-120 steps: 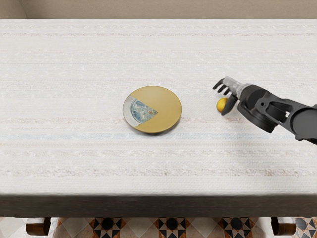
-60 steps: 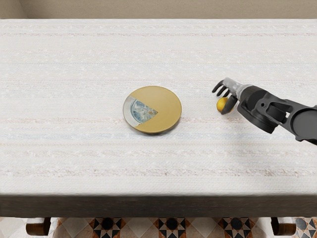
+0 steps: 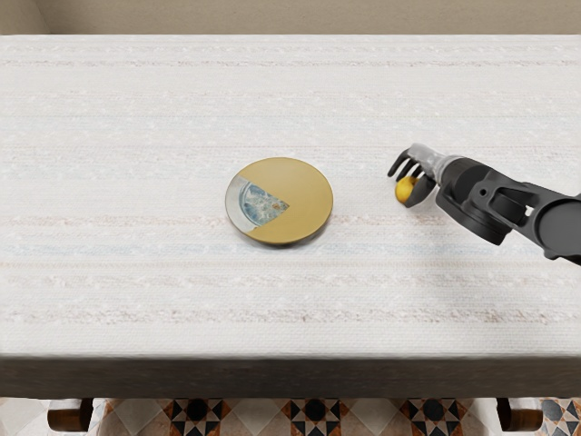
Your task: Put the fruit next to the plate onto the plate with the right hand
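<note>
Nearest, below the table's dark front edge, a strip of patterned floor tiles (image 3: 313,418) shows, cut off by the bottom of the picture. The table (image 3: 136,272) is covered in a pale, faintly striped cloth.

Near the middle lies 1 round mustard-yellow plate (image 3: 304,195), flat, with a blue-grey wedge on its left side that narrows toward the right. Nothing lies on it.

To the right of the plate, apart from it, is the fruit (image 3: 403,189), small and yellow. Only its left part shows; the rest is covered by the right hand (image 3: 418,173), so its long axis and which way it points cannot be made out. It sits at table level, but whether it touches the cloth or is just off it cannot be told.

The right hand is closed around the fruit: dark fingers (image 3: 399,165) curl down over its far side and the thumb comes up at its near right. The right arm (image 3: 508,204), dark and bulky, runs off the right edge, cut off there.

Beyond, the cloth runs to the far table edge, with a beige wall (image 3: 272,16) behind.
</note>
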`<control>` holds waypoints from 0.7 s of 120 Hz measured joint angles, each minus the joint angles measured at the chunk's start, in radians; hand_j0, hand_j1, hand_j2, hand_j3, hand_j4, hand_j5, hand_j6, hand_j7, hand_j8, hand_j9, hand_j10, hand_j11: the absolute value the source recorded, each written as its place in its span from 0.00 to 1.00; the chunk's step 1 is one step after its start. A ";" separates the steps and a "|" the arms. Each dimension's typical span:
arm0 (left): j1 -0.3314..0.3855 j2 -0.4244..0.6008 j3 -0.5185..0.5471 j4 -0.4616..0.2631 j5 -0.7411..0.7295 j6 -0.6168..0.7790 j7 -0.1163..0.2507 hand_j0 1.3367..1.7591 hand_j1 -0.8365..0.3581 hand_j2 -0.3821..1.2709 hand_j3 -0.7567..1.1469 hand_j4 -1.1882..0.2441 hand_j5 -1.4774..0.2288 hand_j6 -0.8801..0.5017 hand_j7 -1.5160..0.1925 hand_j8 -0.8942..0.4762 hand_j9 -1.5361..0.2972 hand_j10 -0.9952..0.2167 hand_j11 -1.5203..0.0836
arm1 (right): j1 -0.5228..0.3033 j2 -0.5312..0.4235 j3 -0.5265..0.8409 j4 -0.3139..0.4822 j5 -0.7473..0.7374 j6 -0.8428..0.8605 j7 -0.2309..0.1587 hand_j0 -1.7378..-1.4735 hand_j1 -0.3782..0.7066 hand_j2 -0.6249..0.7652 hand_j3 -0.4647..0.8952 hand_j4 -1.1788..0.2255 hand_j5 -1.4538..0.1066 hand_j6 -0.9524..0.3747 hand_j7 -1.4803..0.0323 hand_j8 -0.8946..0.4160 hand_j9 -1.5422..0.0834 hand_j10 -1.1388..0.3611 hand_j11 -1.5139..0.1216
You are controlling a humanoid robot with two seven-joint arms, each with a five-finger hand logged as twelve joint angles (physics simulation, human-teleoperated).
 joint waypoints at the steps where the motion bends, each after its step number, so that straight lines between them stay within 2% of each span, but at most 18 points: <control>1: 0.000 0.000 0.000 0.000 0.000 0.000 0.000 0.76 0.99 0.23 0.40 0.83 0.87 0.64 0.89 0.65 0.84 0.82 0.95 | 0.000 0.000 0.000 0.001 0.000 0.001 0.000 0.30 0.58 0.49 0.34 0.46 0.47 0.34 0.51 0.37 0.51 0.41 0.49; 30: 0.000 0.000 0.000 0.000 0.000 0.000 0.000 0.76 0.99 0.23 0.40 0.83 0.87 0.64 0.89 0.65 0.84 0.82 0.95 | 0.010 -0.009 0.010 0.015 0.006 0.024 0.000 0.30 0.59 0.55 0.34 0.43 0.44 0.34 0.48 0.38 0.47 0.41 0.46; 53: 0.000 0.000 0.000 0.000 0.000 0.000 0.000 0.76 0.99 0.23 0.40 0.83 0.87 0.64 0.89 0.65 0.84 0.82 0.95 | 0.023 -0.065 0.054 0.074 0.008 0.071 0.000 0.30 0.60 0.57 0.34 0.43 0.43 0.34 0.47 0.38 0.46 0.40 0.45; 84: 0.001 0.000 0.000 0.000 0.000 0.000 0.000 0.76 0.99 0.23 0.40 0.83 0.87 0.64 0.89 0.65 0.84 0.82 0.95 | 0.031 -0.075 0.101 0.132 0.008 0.116 -0.001 0.30 0.59 0.57 0.34 0.43 0.42 0.34 0.46 0.38 0.45 0.41 0.44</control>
